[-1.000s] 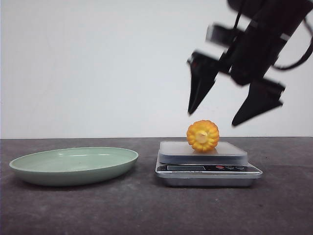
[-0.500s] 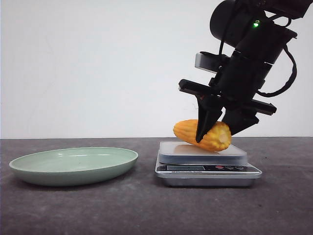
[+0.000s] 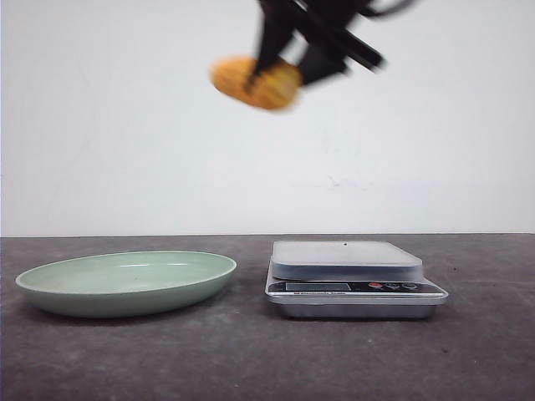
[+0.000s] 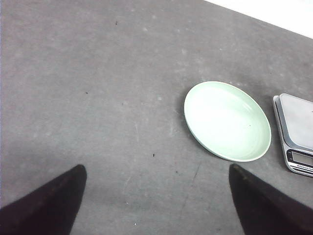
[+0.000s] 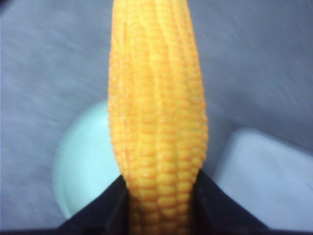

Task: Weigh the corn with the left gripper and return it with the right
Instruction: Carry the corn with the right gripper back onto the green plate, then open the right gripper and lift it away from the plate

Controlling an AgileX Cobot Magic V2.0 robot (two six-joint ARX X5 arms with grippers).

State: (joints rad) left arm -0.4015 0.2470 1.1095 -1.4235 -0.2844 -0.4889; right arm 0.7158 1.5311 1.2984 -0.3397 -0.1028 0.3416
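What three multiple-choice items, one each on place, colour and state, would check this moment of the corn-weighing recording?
1. Where is the yellow-orange ribbed corn cob?
A. lying on the scale platform
B. held in the air, above the gap between plate and scale
C. lying in the plate

2. What colour is the shallow round plate?
A. pale green
B. red
C. black

3. How do the grippers stand?
A. both open
B. left shut on the corn, right open
C. right shut on the corn, left open with nothing between its fingers

Answers:
1 B: the front view shows the cob high up in the right gripper, and the silver digital scale has a bare platform.
2 A: both the front and left wrist views show it pale green.
3 C: the right wrist view shows dark fingers pressed on the cob; the left gripper is spread wide over bare table.
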